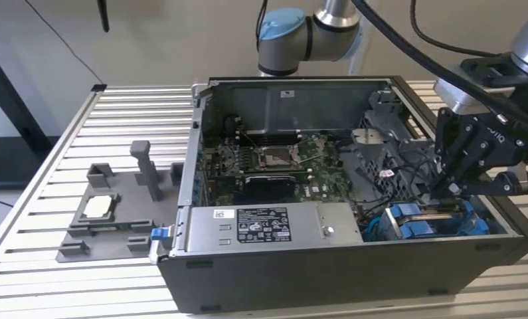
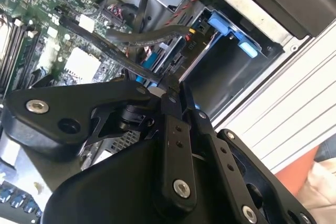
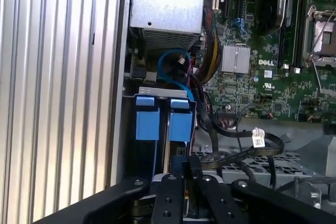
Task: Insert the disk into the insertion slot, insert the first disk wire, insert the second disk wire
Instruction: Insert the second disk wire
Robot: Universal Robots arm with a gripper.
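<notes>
Gripper (image 3: 186,163) hung above the insertion slot (image 3: 157,94), jaws pressed together, apparently pinching a black disk wire (image 3: 276,143); the blue-framed disk (image 3: 181,121) lay just beneath them.

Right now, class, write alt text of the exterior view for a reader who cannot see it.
A gripper hangs inside an open computer case, near the blue-clipped drive cage at the exterior view's right. A motherboard lies mid-case; a grey fixture tray sits on the slatted table at that view's left.

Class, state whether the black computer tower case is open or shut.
Open: the black computer tower case has no panel on top, leaving its green motherboard exposed.
</notes>
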